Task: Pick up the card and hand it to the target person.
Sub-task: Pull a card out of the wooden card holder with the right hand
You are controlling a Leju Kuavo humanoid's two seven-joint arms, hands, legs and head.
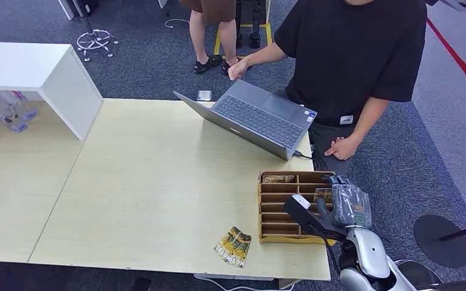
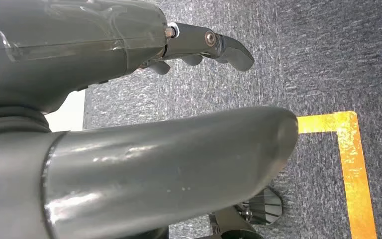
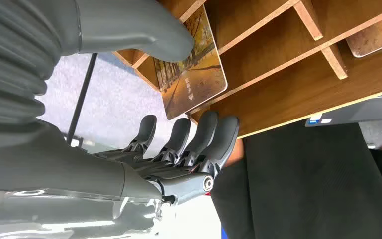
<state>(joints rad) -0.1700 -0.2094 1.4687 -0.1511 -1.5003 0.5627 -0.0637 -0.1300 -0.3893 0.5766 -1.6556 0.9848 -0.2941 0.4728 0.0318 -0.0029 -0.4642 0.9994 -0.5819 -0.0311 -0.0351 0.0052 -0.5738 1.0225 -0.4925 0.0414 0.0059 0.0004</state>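
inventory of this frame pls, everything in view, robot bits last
Table: one, pale wood, centre.
Card rack: one, brown wood, table's near right corner.
Card: one, autumn picture, in rack, robot's thumb on it.
Loose card: one, yellow-green, table's near edge.
Laptop: one, grey, open, far side.
White shelf: one, far left.
Person: black shirt, behind laptop; another's legs beyond.
Right hand: at rack.
Left hand: over carpet.

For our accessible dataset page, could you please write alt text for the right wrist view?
The right robot hand is open around a card printed with an autumn tree avenue, thumb on its face, at the edge of a wooden slotted card holder. Behind stands a person in black clothing.
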